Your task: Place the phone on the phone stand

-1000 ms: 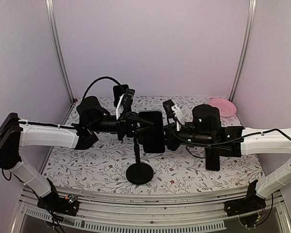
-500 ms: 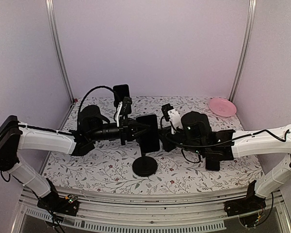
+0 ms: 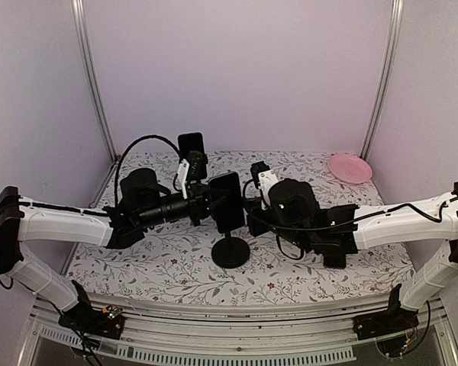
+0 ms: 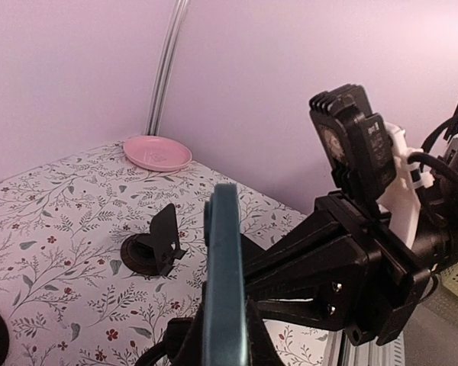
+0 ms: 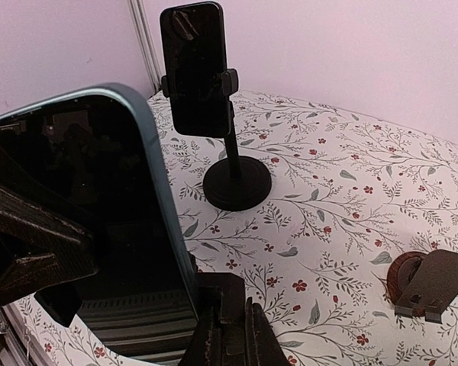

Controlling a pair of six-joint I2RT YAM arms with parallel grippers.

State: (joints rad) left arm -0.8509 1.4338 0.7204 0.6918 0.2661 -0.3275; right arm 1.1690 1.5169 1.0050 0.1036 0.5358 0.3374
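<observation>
The phone (image 3: 227,200), dark with a teal rim, stands upright at the top of the black phone stand, whose round base (image 3: 230,252) rests on the table. My left gripper (image 3: 211,203) reaches in from the left and is shut at the stand's head. In the left wrist view the phone (image 4: 225,282) is edge-on between dark pieces just above that gripper (image 4: 225,354). My right gripper (image 3: 248,210) comes from the right and is shut on the stand's clamp beside the phone's edge. In the right wrist view its fingers (image 5: 240,335) meet the phone (image 5: 76,229).
A second stand (image 3: 191,145) holding another phone stands at the back left; it also shows in the right wrist view (image 5: 198,69). A pink plate (image 3: 349,168) lies at the back right. A small black holder on a brown disc (image 4: 153,244) lies on the table.
Both grippers and the phone have moved left and slightly back. The stand's base has shifted right and back and now sits directly under the phone.
</observation>
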